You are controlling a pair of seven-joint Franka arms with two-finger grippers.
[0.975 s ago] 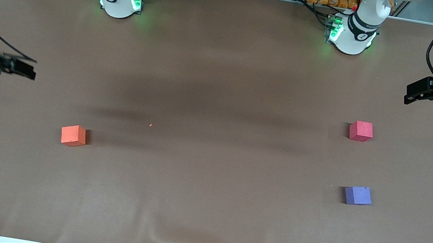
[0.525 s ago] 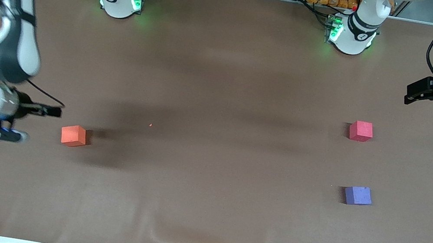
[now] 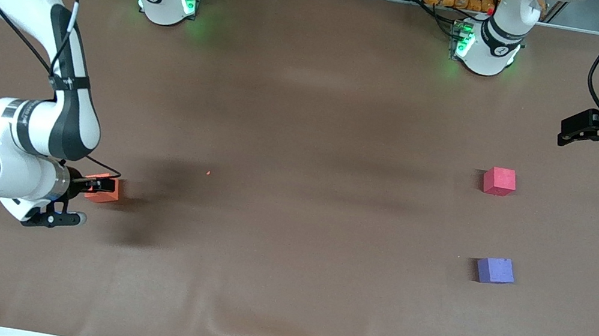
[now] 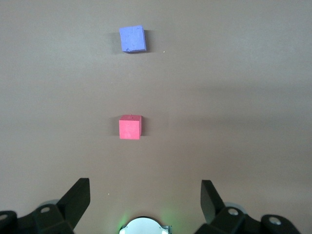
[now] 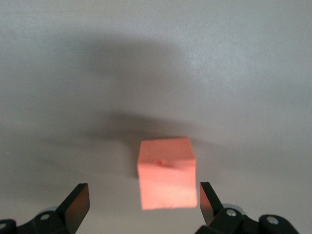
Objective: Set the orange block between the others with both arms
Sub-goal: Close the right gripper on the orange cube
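Low at the middle-left of the front frame, the right claw (image 3: 100,185) hangs spread wide directly over the small matte bright-orange foam cube (image 3: 104,191), gripping nothing; in the right wrist view the cube (image 5: 167,179) sits on the brown table (image 3: 295,192) between the two black fingers (image 5: 77,204), touching neither. Toward the left arm's end of the table, at centre-right of the front frame, the pinkish-red matte cube (image 3: 499,181) and the purple-blue matte cube (image 3: 495,270) rest well apart, the purple-blue one nearer the camera. At the upper right edge of the frame the left claw (image 3: 570,133) waits above the table, likewise wide open and empty, both cubes showing in its wrist view.
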